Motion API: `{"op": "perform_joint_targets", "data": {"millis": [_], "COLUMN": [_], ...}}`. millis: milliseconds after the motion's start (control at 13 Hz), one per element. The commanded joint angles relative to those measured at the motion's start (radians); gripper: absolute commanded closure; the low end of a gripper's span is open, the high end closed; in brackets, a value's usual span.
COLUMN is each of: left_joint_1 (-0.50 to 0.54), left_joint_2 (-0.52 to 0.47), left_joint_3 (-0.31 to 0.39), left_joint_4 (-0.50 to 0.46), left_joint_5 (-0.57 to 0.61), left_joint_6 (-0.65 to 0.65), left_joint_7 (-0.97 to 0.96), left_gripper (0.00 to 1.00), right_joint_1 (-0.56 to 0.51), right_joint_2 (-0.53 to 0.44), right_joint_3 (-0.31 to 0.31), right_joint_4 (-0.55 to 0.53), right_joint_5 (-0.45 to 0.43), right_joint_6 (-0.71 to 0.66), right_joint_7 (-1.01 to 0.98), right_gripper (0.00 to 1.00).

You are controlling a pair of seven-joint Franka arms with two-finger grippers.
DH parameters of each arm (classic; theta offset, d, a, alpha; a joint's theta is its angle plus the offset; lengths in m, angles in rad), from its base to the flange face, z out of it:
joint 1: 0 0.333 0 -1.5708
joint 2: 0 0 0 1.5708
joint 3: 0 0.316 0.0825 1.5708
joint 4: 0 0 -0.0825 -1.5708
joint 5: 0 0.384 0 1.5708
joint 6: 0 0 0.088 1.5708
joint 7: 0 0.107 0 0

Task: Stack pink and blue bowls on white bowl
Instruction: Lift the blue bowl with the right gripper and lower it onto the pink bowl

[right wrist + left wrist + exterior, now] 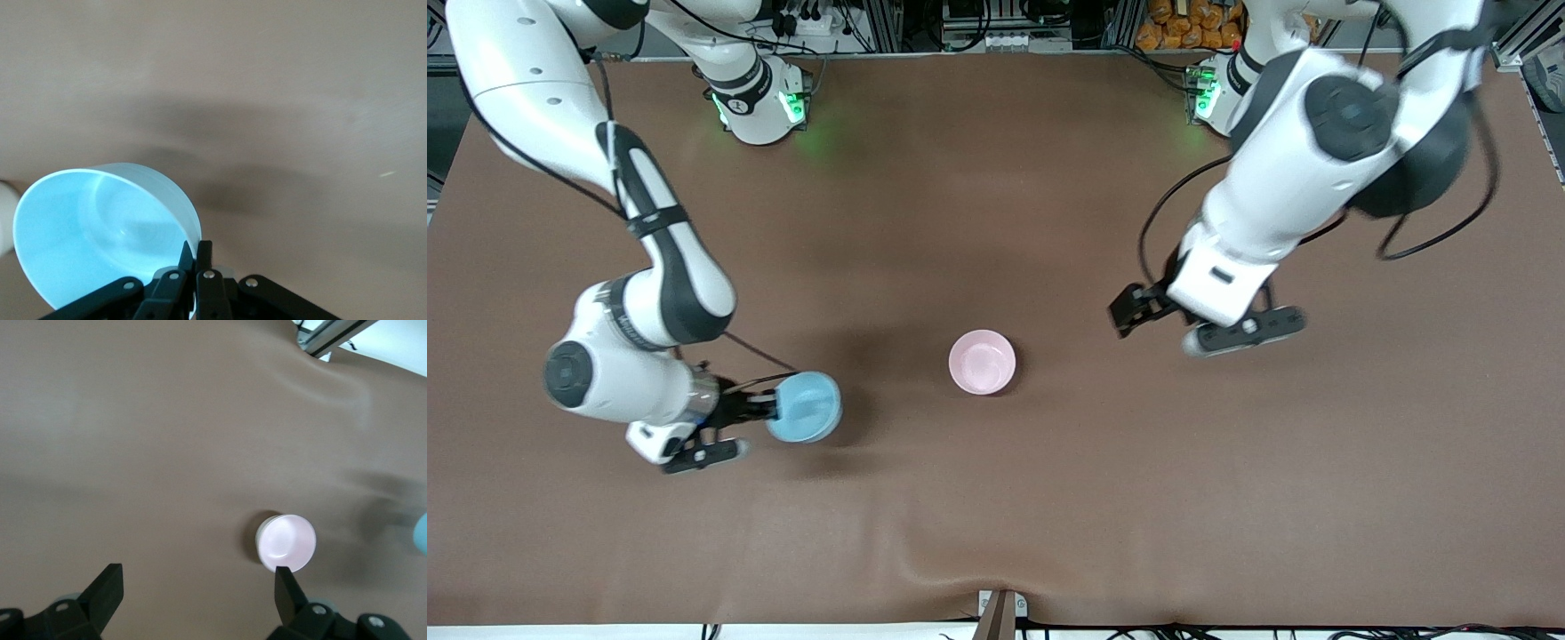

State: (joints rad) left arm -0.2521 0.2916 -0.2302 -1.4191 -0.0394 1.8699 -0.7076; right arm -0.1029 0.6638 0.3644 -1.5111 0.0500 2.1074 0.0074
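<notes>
Smooth, round blue bowl [806, 407], empty, pinched by its rim in the closed right gripper [769, 408] above the brown table [996, 498]. Glossy pink bowl [982, 362], empty, sits mid-table. Left gripper [1129, 313] hovers spread wide, holding nothing.

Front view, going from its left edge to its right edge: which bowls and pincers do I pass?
Right pincer gripping the blue bowl → pink bowl → left pincer, open over the table.

Tilted blue bowl [805, 407] aloft; pink bowl [982, 362] upright mid-table.
</notes>
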Motion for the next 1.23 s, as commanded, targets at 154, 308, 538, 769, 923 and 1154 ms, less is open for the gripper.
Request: {"op": "perform_joint_targets", "data": {"millis": [154, 308, 538, 769, 923, 1154], "left_joint_1": [0.115, 0.19, 0.25, 0.32, 0.341, 0.341], "left_joint_2": [-0.129, -0.178, -0.241, -0.258, -0.27, -0.324], "left_joint_3": [0.005, 0.002, 0.006, 0.0, -0.004, 0.002], "left_joint_4": [-0.027, -0.029, -0.034, -0.041, -0.05, -0.119], "left_joint_5": [0.026, 0.036, 0.067, 0.052, 0.05, 0.05], "left_joint_6": [-0.156, -0.192, -0.324, -0.328, -0.333, -0.327], "left_joint_7": [0.187, 0.259, 0.345, 0.421, 0.444, 0.451], "left_gripper": [0.0, 0.0, 0.0, 0.0, 0.0, 0.0], "right_joint_1": [0.127, 0.188, 0.265, 0.317, 0.347, 0.365], "right_joint_2": [-0.01, -0.01, 0.011, 0.02, 0.026, 0.051], "right_joint_3": [0.079, 0.077, 0.062, 0.054, 0.031, 0.014], "right_joint_4": [0.006, 0.028, 0.037, 0.031, 0.032, 0.034], "right_joint_5": [0.002, -0.004, -0.012, -0.013, -0.013, -0.013], "right_joint_6": [-0.027, -0.021, 0.031, 0.042, 0.046, 0.066], "right_joint_7": [0.383, 0.512, 0.653, 0.765, 0.787, 0.789], "right_gripper": [1.0, 1.0, 1.0, 1.0, 1.0, 1.0]}}
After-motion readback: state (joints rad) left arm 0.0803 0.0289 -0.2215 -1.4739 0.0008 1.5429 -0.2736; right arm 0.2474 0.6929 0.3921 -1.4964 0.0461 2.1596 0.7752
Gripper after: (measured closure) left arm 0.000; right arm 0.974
